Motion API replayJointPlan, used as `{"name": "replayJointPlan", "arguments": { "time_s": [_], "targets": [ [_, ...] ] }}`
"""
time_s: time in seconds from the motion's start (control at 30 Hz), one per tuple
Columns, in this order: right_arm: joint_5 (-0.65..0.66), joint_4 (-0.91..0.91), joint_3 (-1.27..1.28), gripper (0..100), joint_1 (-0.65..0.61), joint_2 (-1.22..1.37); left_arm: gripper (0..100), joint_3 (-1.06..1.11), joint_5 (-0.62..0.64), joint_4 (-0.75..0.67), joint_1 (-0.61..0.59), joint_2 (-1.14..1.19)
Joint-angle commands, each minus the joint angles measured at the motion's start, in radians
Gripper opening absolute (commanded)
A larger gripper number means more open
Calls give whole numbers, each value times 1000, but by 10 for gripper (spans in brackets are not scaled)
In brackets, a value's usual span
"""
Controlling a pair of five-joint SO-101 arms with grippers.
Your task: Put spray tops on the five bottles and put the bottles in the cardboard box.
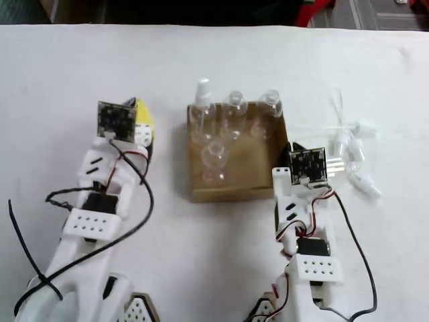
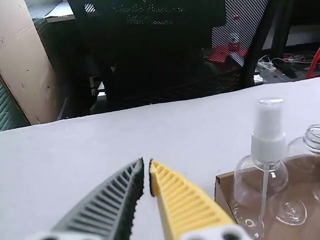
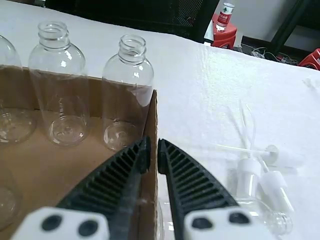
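Claws: left claw (image 2: 146,175) and right claw (image 3: 153,150) both closed, ribbed jaws together, empty. Clear round bottles (image 3: 62,85) stand in cardboard box (image 3: 50,170) beyond right claw; white spray tops (image 3: 247,174) lie beside it.

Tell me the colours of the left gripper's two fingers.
On the left gripper, one is dark grey, the other yellow; clearest in the left wrist view.

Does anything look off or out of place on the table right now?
Yes. Open-necked bottles already stand in the cardboard box with just one capped bottle. Loose spray tops lie scattered on the table beside the box.
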Motion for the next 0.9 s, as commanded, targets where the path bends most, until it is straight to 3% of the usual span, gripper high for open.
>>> {"name": "replayJointPlan", "arguments": {
  "time_s": [0.0,0.57,0.77,0.87],
  "targets": [
    [-3,-24,-6,18,4,-7,23,-5,-26,-26,19,-4],
    [-5,-13,-40,17,15,2,24,-5,-34,-26,8,-4],
    [-146,275,-261,17,134,5,24,-5,-34,-26,8,-4],
    [-155,387,-365,18,157,5,24,-3,-34,-26,8,-4]
  ]
}}
